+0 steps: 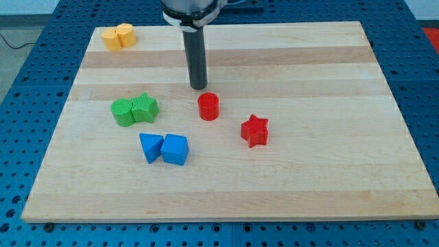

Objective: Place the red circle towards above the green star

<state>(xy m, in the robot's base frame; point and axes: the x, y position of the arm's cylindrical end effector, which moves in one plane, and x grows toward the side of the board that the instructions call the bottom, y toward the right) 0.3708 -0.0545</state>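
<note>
Camera view gives us the whole wooden table sitting on a blue perforated base. We carry no gripper at all, just a dark rod, so nothing is spread, pressed together or pinching. My tip sits down on the table just beyond the red circle, on its far side and a touch to the left, with a thin strip of wood showing between them.

We see the red circle near the middle of the table. The green star lies to its left at about the same depth, touching a rounded green block on its own left side. So the red circle is level with the star, off to its right.

Nearer and to the right of the circle stands a red star, apart from it. Near the front left, a blue triangle and a blue cube touch. Far left corner: two yellow blocks pressed together, shapes hard to tell. No containers here; every block rests straight on the table.
</note>
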